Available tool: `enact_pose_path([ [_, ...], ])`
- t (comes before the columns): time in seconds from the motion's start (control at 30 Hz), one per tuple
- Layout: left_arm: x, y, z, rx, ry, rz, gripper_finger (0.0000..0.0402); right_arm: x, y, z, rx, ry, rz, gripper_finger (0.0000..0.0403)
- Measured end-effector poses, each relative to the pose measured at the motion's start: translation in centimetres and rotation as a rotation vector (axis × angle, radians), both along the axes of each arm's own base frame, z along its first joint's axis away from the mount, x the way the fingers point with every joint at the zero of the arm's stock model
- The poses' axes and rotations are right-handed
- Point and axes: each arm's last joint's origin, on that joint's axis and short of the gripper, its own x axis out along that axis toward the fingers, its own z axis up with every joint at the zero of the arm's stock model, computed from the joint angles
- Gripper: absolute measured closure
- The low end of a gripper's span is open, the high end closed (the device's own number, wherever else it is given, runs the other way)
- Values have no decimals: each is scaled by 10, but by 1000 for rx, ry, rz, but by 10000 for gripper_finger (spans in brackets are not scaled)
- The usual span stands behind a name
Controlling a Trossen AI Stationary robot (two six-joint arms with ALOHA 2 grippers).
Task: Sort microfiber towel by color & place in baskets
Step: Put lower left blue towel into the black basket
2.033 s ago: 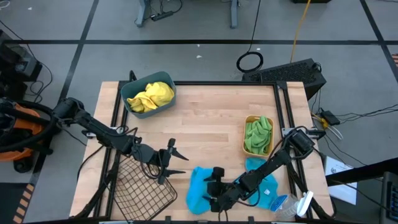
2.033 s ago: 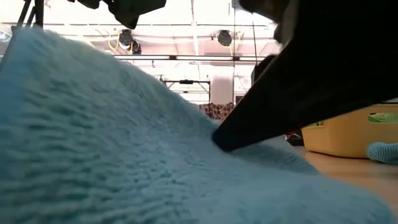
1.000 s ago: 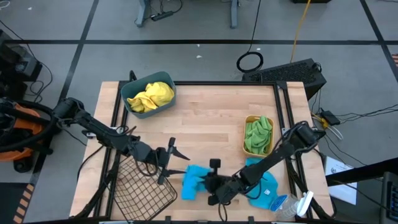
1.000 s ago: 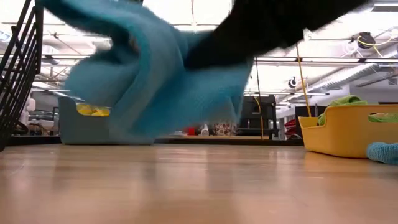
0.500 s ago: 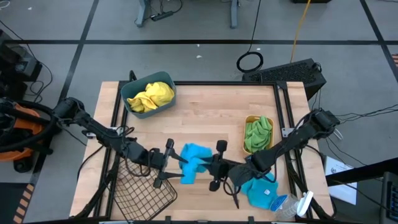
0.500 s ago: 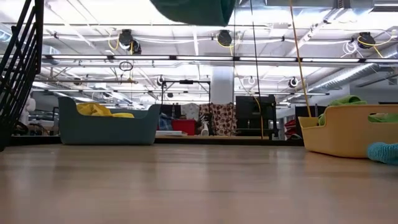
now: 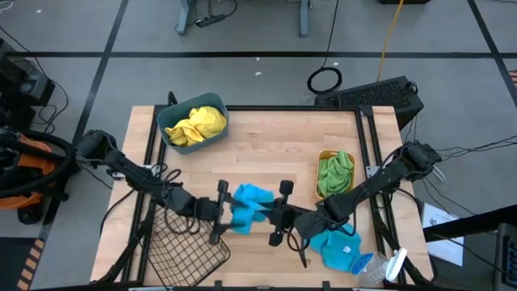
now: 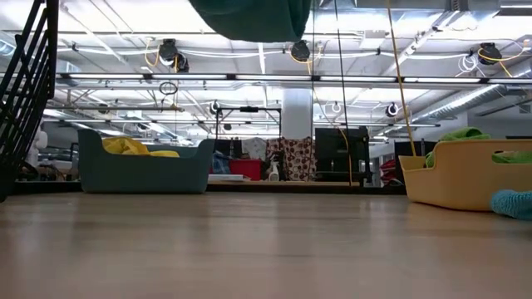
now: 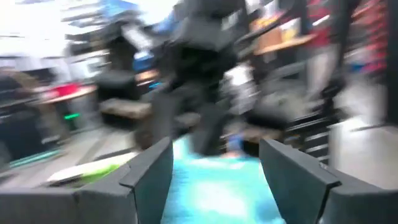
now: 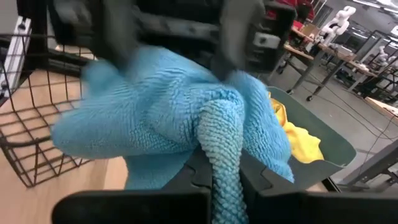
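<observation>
A bright blue microfiber towel hangs bunched above the table's middle; the low view shows only its underside. My right gripper is shut on its right end. From the left, my left gripper is open, with one finger on each side of the towel's left end. A second blue towel lies flat at the near right. Yellow towels fill the teal bin, green ones the orange tub, and the wire basket stands at the near left. My right gripper pinches a bunched fold of the towel between its two fingers, coming level from the table's right. The towel is lifted clear of the table and spreads out ahead of the fingers. Whether my left gripper's fingers touch the towel, I cannot tell.
A clear bottle lies at the near right corner beside the second blue towel. Bare wood shows between the teal bin and the orange tub. The wire basket's rim is close beside my left gripper.
My right gripper has risen and gone toward the far edge with the blue towel, which has come up off the table and now hangs clear. My left gripper has risen a little and stays open.
</observation>
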Motion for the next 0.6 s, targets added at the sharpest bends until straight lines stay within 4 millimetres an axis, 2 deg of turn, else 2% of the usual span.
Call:
enact_pose_path([
  [0.17,-3,7,-7,184,94,337,157,-3,6,2,8,-18,10,390],
  [0.27,-11,7,-4,224,122,461,157,-5,11,2,7,-16,25,390],
  [0.43,-27,-7,7,197,92,394,157,-7,15,2,9,-14,45,389],
  [0.6,-52,-26,24,156,35,279,157,-7,14,0,12,-2,49,389],
])
